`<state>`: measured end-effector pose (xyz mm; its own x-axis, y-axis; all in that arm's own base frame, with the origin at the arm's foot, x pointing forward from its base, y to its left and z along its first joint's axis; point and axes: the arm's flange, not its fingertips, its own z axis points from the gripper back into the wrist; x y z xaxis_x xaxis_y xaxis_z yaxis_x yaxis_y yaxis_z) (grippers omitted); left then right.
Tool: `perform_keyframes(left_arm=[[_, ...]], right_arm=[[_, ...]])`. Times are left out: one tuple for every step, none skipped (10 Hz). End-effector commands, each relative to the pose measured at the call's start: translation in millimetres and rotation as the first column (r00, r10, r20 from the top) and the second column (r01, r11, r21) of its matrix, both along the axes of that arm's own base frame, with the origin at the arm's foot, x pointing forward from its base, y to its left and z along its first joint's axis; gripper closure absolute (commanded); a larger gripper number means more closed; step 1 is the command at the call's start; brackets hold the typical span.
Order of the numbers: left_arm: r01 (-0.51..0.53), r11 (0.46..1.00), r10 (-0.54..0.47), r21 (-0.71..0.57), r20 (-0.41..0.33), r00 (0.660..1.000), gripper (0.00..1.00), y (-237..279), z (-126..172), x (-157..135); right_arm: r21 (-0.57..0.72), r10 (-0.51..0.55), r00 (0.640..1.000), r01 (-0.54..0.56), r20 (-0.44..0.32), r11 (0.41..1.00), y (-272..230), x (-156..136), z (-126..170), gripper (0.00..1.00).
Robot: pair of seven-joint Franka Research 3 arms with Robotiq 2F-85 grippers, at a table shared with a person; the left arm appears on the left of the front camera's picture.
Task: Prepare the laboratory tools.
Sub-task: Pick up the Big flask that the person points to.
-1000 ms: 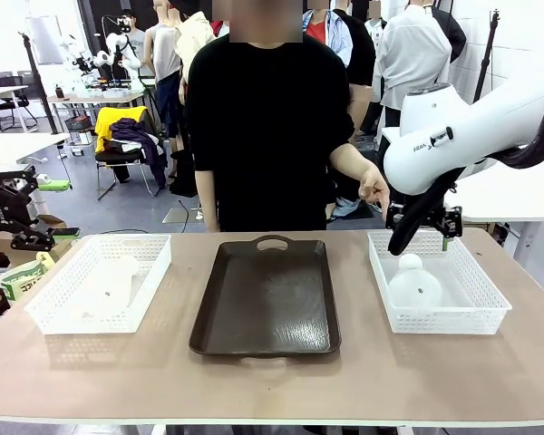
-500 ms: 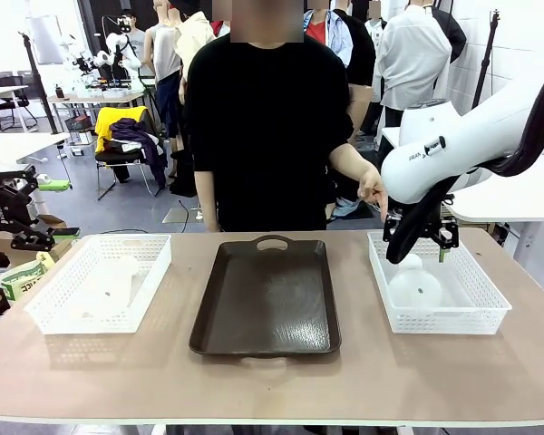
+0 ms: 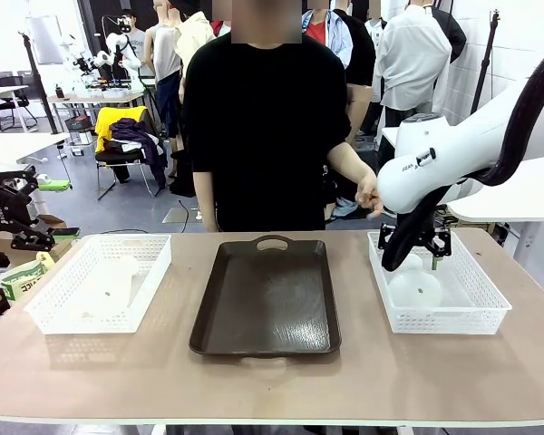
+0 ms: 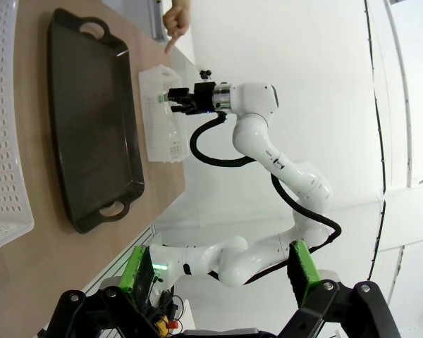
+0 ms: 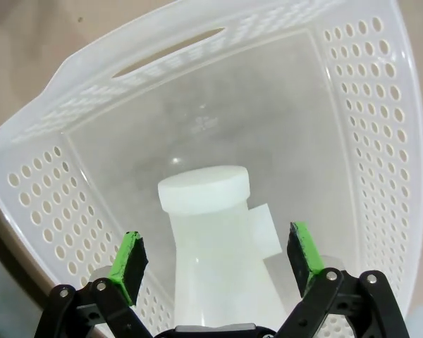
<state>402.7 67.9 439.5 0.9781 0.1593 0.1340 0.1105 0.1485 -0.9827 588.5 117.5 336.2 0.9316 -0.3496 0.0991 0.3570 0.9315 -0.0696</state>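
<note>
Table (image 3: 272, 390): a dark tray (image 3: 265, 304) is set at the middle, bare, with one handle toward the person.

Baskets: one white mesh basket is placed on each side of the tray. The left basket (image 3: 91, 322) is well apart from the tray. The right basket (image 3: 449, 319) is just beside it.

Flasks: the right flask (image 3: 415, 288) is laid on its side in the right basket, at the end nearer the tray. Its capped neck (image 5: 204, 190) is seen from above in the right wrist view. The left flask (image 3: 111, 279) is made out faintly inside the left basket. Whether it stands or lies cannot be told.

Grippers: the right gripper (image 3: 417, 258) is held over the right flask, jaws apart. One green pad is seen on each side of the neck with a clear gap on both sides, so nothing is gripped. The left gripper (image 4: 218, 271) is parked well off to the left of the tray, jaws apart and empty.

Hand (image 3: 370, 192): a finger is pointed down at the basket right of the tray, from the far side.

Step judged: the approach to the first pick, with the grasp not yet made. Next, a short descent is likely called for, then closing squarely on the neck below the cap. A straight lift is needed to clear the basket wall before the flask is carried toward the tray.
</note>
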Motion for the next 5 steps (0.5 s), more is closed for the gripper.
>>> perform_keyframes(left_arm=[[0.000,1.000,0.000,0.000,0.016,1.000,0.00,1.1,0.5,-0.1],[0.000,1.000,0.000,0.000,0.016,1.000,0.00,1.1,0.5,-0.1],[0.000,1.000,0.000,0.000,0.016,1.000,0.00,1.1,0.5,-0.1],[0.000,1.000,0.000,0.000,0.016,1.000,0.00,1.1,0.5,-0.1],[0.000,1.000,0.000,0.000,0.016,1.000,0.00,1.1,0.5,-0.1]], right_arm=[[0.031,0.034,0.999,-0.034,-0.002,0.999,0.0,12.3,-3.2,0.00],[0.029,0.036,0.999,-0.036,0.001,0.999,-1.0,16.3,-4.6,0.00],[0.038,0.034,0.999,-0.034,0.004,0.999,-1.3,19.6,-6.4,0.00],[0.042,0.033,0.999,-0.033,0.001,0.999,-1.7,21.6,-8.8,0.00],[0.048,0.035,0.999,-0.035,-0.004,0.998,-1.6,22.4,-9.9,0.00]])
